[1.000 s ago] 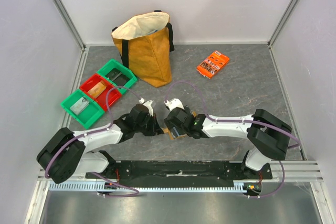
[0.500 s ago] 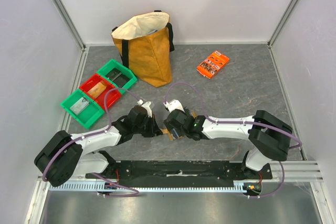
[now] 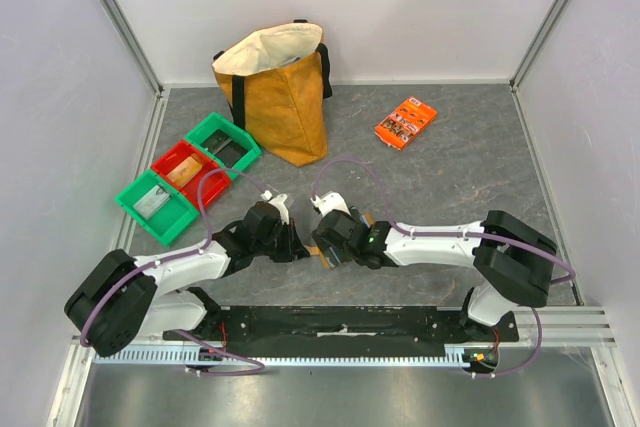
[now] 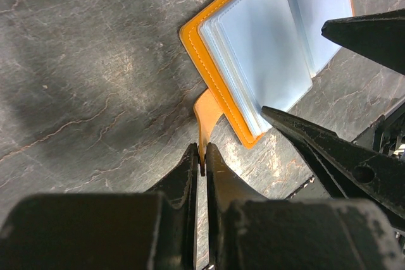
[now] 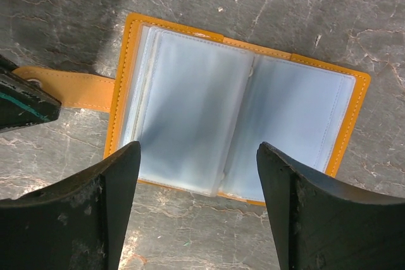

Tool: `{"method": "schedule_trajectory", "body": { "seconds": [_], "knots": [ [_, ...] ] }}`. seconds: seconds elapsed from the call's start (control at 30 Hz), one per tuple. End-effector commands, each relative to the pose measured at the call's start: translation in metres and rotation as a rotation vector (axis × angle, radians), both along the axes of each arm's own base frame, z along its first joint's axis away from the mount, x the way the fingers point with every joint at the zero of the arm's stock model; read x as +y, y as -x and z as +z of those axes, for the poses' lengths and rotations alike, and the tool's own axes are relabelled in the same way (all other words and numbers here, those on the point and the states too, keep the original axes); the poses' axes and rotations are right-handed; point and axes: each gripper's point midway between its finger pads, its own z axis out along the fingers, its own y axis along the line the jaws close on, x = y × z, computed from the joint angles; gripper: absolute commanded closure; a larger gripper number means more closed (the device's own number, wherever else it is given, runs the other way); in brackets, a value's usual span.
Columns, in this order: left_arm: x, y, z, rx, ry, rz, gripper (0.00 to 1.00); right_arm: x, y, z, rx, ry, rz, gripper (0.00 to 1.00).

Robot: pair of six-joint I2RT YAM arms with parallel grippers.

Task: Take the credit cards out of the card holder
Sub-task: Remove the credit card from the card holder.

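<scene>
The card holder [image 5: 240,124] lies open on the table, with a tan-orange border and pale blue-grey pockets facing up. No credit cards show apart from the pockets. My left gripper [image 4: 202,159] is shut on the holder's strap tab [image 4: 207,115] at its left side. My right gripper [image 5: 197,153] is open and hovers over the holder's near edge, with one finger on each side of the centre fold. In the top view the holder [image 3: 316,250] is mostly hidden under the left gripper [image 3: 298,245] and the right gripper [image 3: 330,245].
A yellow tote bag [image 3: 280,92] stands at the back. An orange printed packet [image 3: 405,122] lies at the back right. A green bin [image 3: 222,144], a red bin [image 3: 188,173] and another green bin [image 3: 156,206] sit at the left.
Both wrists have shifted slightly over the holder. The left gripper stays shut on the strap and the right gripper stays open.
</scene>
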Motion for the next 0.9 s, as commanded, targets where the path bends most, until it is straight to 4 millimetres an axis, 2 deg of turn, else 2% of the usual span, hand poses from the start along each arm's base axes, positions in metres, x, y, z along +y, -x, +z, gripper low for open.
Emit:
{"method": "schedule_trajectory", "body": {
  "seconds": [0.0,0.3,0.47,0.67,0.87],
  "knots": [
    [-0.003,-0.004,0.006,-0.017,0.028,0.022,0.98,0.019,-0.004,0.019,-0.018,-0.074,-0.001,0.19],
    [-0.003,-0.004,0.005,-0.013,0.029,0.022,0.98,0.02,0.0,0.006,0.016,-0.051,0.022,0.18],
    [-0.004,-0.003,0.003,-0.008,0.026,0.021,0.98,0.013,-0.002,-0.005,0.017,0.009,0.007,0.2],
    [0.001,-0.002,0.002,-0.008,0.005,0.018,0.98,-0.007,-0.012,0.012,-0.064,0.054,-0.053,0.41],
    [0.001,0.002,0.002,0.001,-0.008,-0.008,0.98,-0.021,-0.021,0.03,-0.131,0.088,-0.088,0.52]
  ]
}}
